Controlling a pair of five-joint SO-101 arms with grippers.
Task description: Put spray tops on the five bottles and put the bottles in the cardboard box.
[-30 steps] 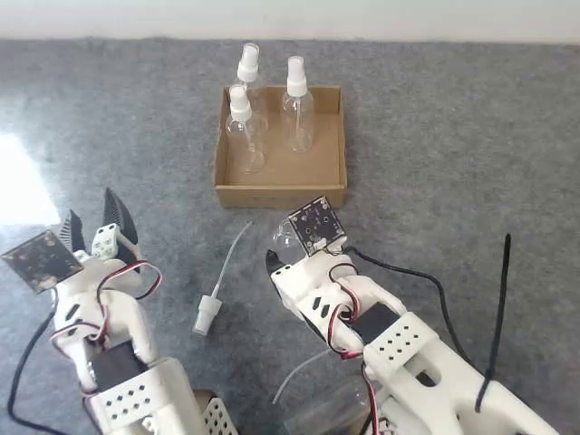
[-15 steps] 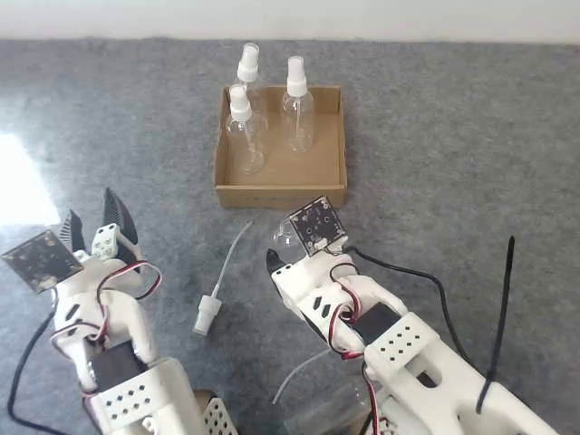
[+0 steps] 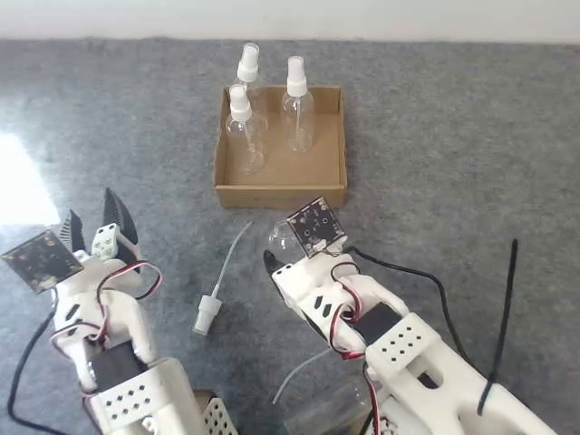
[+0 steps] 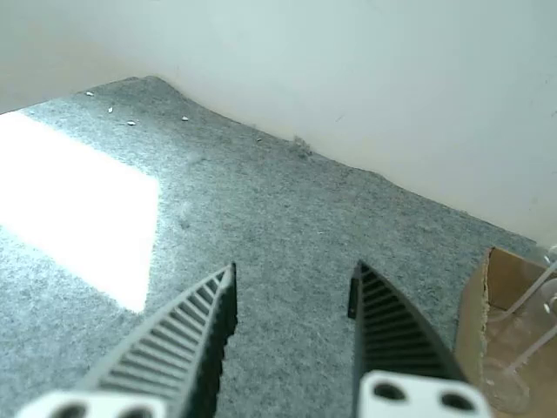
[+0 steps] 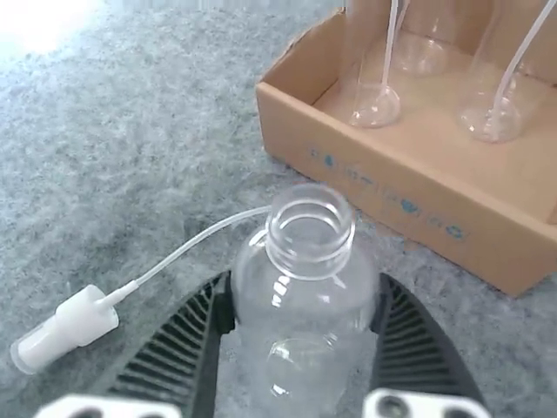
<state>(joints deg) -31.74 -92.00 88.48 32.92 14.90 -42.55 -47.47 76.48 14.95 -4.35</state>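
**Uncapped bottle** (image 5: pixel 300 252): neck open, clamped between the jaws of the right claw (image 5: pixel 302 300), near the box's front wall.

**Spray top** (image 5: pixel 63 329): loose on the tabletop (image 3: pixel 453 136) between the arms, tube pointing toward the bottle.

**Step, as judged:** capping this bottle. The next move calls for the left claw (image 4: pixel 291 305), partly open and empty, to fetch the top.

**Cardboard box** (image 3: pixel 281 193): three capped bottles (image 3: pixel 246 136) stand toward the back and left; the front right is free.

**Room:** open tabletop on either side.
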